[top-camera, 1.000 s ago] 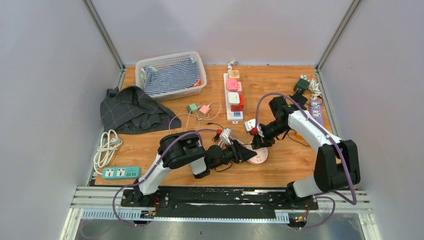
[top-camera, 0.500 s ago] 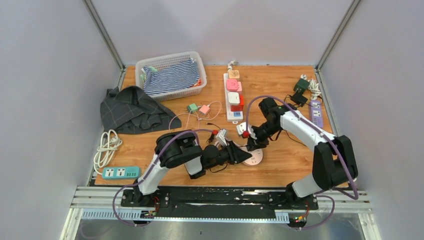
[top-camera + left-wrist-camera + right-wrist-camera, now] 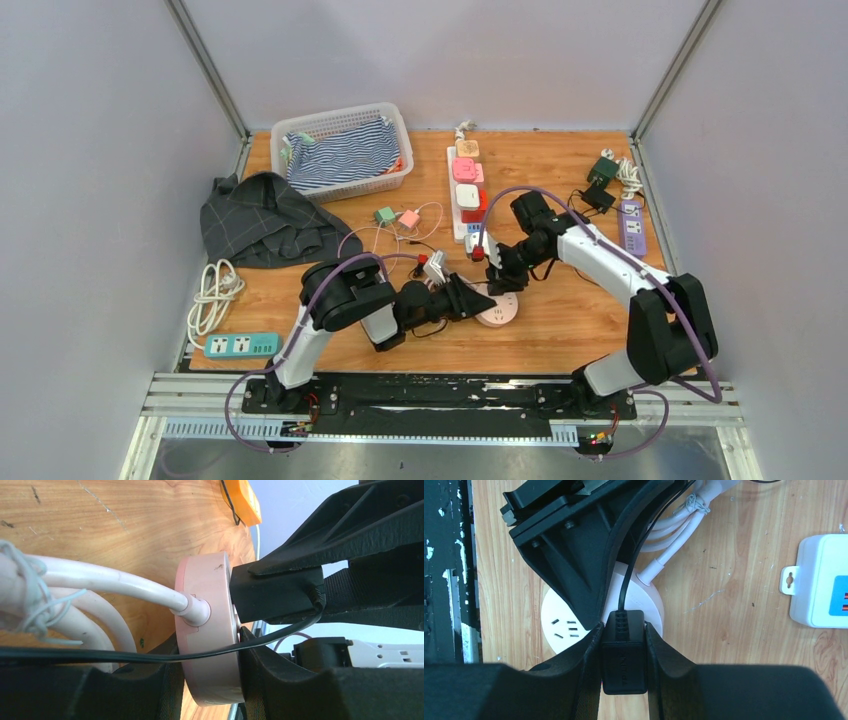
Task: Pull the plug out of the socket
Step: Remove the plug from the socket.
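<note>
A round pink-white socket (image 3: 497, 311) lies on the wooden table near the middle front. It also shows in the left wrist view (image 3: 210, 645) and in the right wrist view (image 3: 569, 625). My left gripper (image 3: 478, 304) is shut on the socket's disc, one finger on each flat face. A black plug (image 3: 624, 652) with a thin black cable sits in the socket. It also shows in the left wrist view (image 3: 272, 592). My right gripper (image 3: 623, 655) is shut on the plug from above, its fingers (image 3: 664, 655) pressed to both sides.
A white power strip (image 3: 467, 190) with pink and red plugs lies behind. Its near end sits to the right in the right wrist view. A basket (image 3: 345, 150), dark cloth (image 3: 262, 220), a coiled cable (image 3: 212, 295), a teal strip (image 3: 240, 345) and purple strip (image 3: 631, 225) ring the table.
Both grippers and the socket have slid left and slightly back across the table. The right arm has swung left with them, staying on the plug.
</note>
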You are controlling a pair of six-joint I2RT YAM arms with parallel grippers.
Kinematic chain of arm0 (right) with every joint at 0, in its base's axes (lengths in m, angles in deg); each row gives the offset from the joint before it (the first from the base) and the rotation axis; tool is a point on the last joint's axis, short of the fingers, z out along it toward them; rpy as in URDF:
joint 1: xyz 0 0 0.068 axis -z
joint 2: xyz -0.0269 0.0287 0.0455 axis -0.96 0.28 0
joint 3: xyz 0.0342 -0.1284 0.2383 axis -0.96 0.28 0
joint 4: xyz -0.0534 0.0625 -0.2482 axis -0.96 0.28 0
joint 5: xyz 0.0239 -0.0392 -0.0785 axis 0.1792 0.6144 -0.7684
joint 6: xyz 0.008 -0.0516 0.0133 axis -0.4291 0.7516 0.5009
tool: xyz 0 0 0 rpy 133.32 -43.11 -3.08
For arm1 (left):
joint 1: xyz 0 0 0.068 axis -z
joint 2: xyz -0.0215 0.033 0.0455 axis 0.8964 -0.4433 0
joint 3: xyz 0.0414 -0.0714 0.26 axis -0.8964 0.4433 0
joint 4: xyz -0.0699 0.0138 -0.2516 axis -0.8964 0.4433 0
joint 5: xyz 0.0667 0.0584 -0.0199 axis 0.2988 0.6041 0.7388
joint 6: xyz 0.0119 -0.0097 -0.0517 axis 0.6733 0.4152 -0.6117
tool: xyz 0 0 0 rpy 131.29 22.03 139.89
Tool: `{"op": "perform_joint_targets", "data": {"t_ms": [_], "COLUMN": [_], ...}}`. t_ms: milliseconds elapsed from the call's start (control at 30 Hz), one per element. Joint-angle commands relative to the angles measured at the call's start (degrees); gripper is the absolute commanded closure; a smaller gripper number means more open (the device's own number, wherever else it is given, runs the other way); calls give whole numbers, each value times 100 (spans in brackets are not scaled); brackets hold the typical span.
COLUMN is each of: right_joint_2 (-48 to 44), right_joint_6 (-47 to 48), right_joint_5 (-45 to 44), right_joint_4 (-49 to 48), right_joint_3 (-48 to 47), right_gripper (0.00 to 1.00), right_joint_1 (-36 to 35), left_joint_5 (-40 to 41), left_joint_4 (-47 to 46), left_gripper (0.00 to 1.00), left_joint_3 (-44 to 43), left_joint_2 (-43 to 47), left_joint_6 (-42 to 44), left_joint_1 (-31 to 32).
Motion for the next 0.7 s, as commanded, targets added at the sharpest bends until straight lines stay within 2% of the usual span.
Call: {"op": "perform_joint_targets", "data": {"t_ms": [0, 133, 267, 333, 400, 433, 533, 667], "right_joint_2": [-150, -340, -261, -286, -417, -499, -634, -594], "right_joint_6": [-293, -280, -1004, -1197, -1129, -836, 782, 859], "right_joint_5": [650, 481, -854, -1214, -953, -318, 1254, 1211], "right_joint_4": [-416, -411, -1017, -1160, -1065, -830, 355, 422], "right_joint_3": [130, 152, 107, 94, 144, 166, 233, 250], "right_gripper": [100, 100, 100, 100, 100, 100, 100, 100], "right_joint_1": [-331, -841, -803, -677, -587, -585, -687, -924], "left_joint_5": [-432, -451, -342, -284, -269, -280, -371, -455], "left_joint_4": [-549, -550, -547, -553, -549, -549, -540, -532], "left_gripper": [98, 98, 98, 99, 99, 99, 100, 100], "left_joint_3": [-56, 30, 391, 568, 691, 719, 710, 632], "left_joint_2": [149, 170, 406, 516, 611, 647, 717, 694], "left_joint_6": [-204, -412, -406, -405, -423, -436, -489, -476], "left_joint_1": [94, 83, -4, -54, -80, -96, -117, -117]}}
